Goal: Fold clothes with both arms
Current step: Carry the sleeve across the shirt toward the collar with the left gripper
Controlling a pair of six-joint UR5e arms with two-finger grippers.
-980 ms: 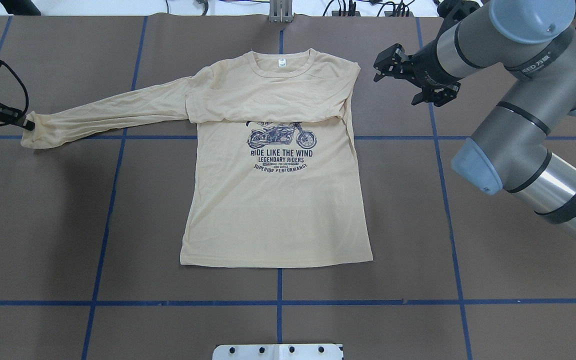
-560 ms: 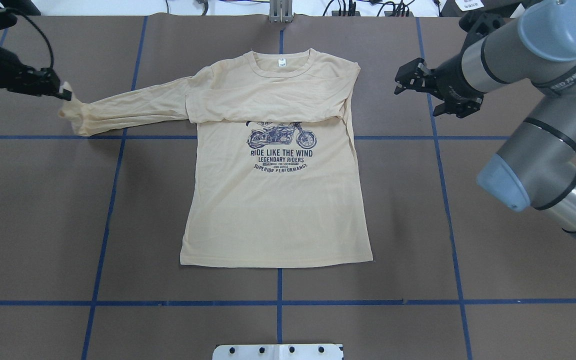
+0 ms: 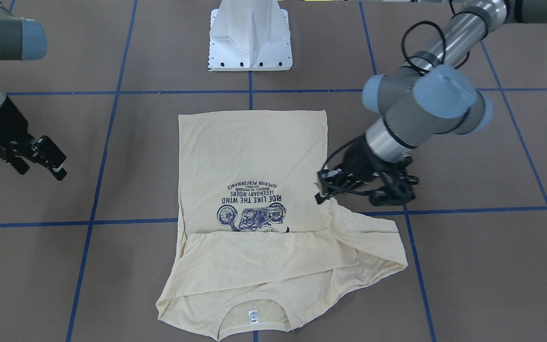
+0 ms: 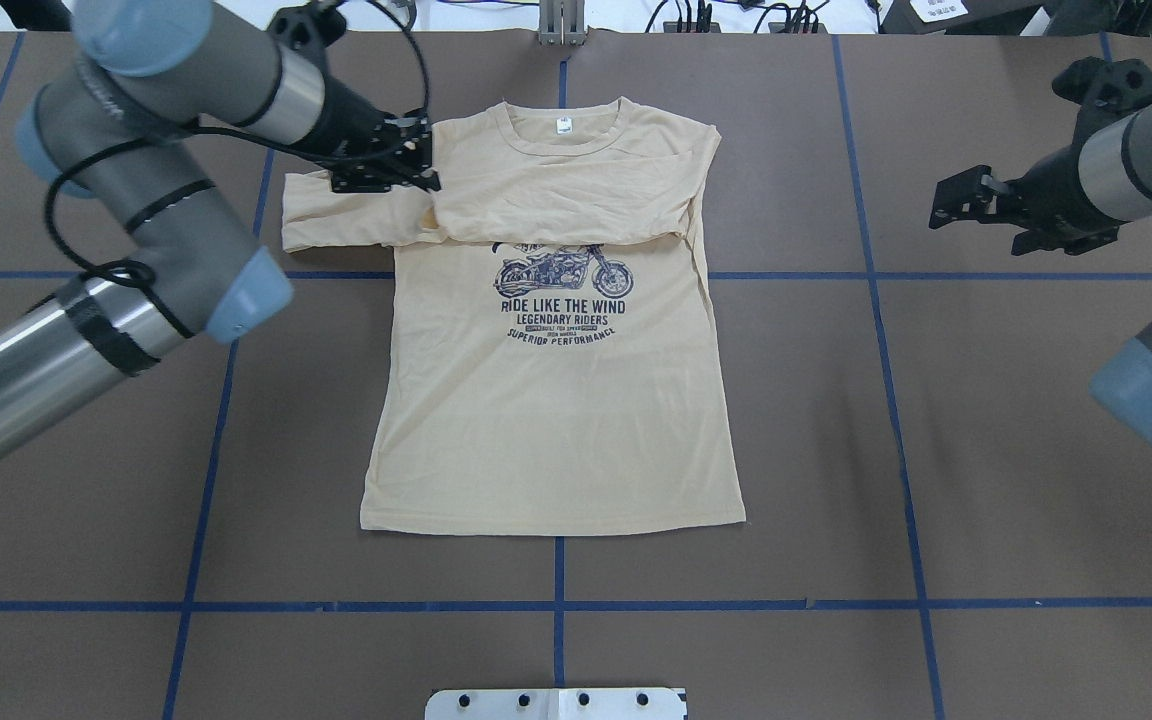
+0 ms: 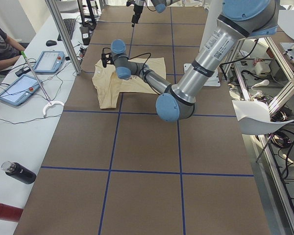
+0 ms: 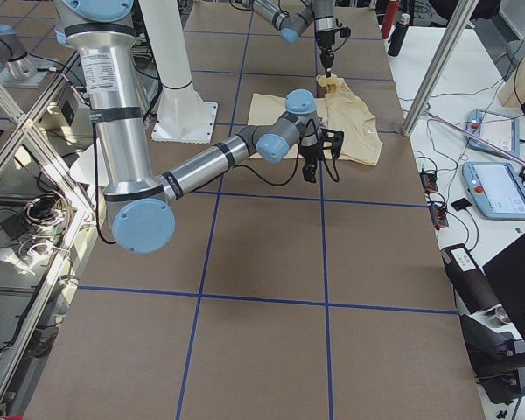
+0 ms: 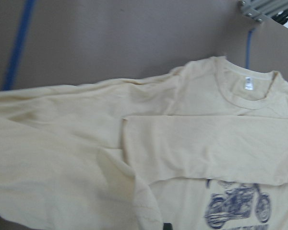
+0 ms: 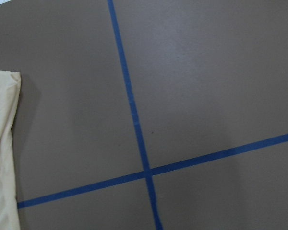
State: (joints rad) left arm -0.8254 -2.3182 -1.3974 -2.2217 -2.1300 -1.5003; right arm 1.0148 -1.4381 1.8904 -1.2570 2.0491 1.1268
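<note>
One cream-yellow shirt (image 4: 556, 400), navy motorcycle print, one sleeve folded across its chest. Two tools: left tool (image 4: 428, 178) pinches the other sleeve; right tool (image 4: 941, 205) spread, well apart.

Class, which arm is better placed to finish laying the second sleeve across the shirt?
Left: the left fingers hold the sleeve over the shirt; the right fingers hang open over the table, apart.

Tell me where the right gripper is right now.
In the overhead view the right gripper hovers over bare table at the right edge, apart from the shirt.
</note>
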